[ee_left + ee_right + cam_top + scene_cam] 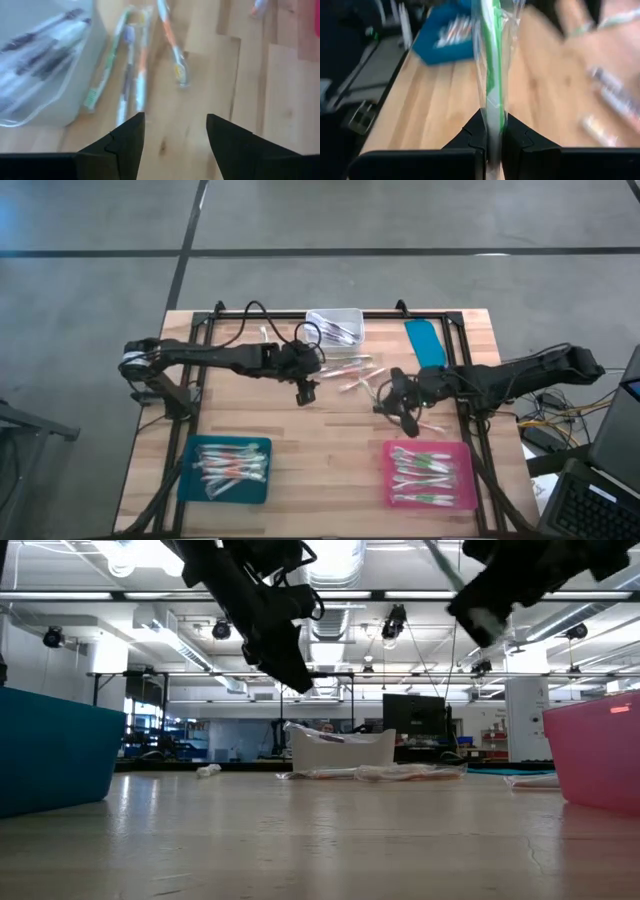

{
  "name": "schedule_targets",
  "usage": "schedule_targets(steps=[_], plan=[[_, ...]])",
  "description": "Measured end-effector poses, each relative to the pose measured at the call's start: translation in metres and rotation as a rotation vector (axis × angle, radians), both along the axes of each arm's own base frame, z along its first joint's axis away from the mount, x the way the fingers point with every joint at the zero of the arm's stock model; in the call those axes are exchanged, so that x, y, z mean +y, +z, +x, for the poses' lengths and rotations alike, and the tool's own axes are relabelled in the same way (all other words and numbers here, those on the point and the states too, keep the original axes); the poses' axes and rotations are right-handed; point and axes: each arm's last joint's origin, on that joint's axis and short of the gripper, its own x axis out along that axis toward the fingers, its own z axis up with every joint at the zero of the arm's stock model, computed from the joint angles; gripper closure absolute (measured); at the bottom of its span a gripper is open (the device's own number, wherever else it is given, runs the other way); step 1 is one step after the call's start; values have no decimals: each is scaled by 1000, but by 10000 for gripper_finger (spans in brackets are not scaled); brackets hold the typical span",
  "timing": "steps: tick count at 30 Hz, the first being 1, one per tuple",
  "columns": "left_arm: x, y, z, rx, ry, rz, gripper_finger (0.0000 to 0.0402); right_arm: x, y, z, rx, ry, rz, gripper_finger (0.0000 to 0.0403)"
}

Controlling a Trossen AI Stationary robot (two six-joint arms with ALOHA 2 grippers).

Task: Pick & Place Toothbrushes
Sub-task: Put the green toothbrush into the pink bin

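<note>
A: Wooden counter [330, 440] seen from above. At the far edge, middle: small white bin [335, 326] with wrapped toothbrushes inside. Just near of it, loose toothbrushes [352, 370] scattered on the wood.

B: And the trays?

A: Teal tray [225, 470] near left, pink tray [430, 474] near right, both filled with toothbrushes. Flat teal lid [425, 342] at the far right.

B: Left end effector?

A: Left end effector [175, 132] raised above the counter, just left of the loose pile, fingers part open, nothing between them. Below it in the wrist view: orange-handled and green-handled brushes lying beside the bin wall.

B: Right end effector?

A: Right end effector [493, 135] lifted over the counter middle, right of the pile and far of the pink tray. Fingers pinched tight on a green toothbrush [492, 60] in clear wrapping, sticking out straight from the fingertips, off the wood.
</note>
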Motion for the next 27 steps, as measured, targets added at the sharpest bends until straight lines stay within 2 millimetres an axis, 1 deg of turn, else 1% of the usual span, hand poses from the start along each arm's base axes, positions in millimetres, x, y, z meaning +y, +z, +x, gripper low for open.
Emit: schedule_targets(steps=[8, 14, 17, 21, 27], plan=[[4, 1, -2, 3, 33, 40, 187, 33, 11, -19, 288, 87, 82, 385], [7, 0, -3, 7, 59, 57, 188, 58, 21, -32, 458, 136, 123, 385], [8, 1, -2, -1, 63, 58, 188, 69, 18, -40, 556, 122, 163, 385], [9, 1, -2, 0, 64, 58, 188, 85, 13, -46, 635, 110, 221, 385], [9, 1, -2, -4, 59, 65, 188, 108, 2, -51, 741, 90, 256, 385]])
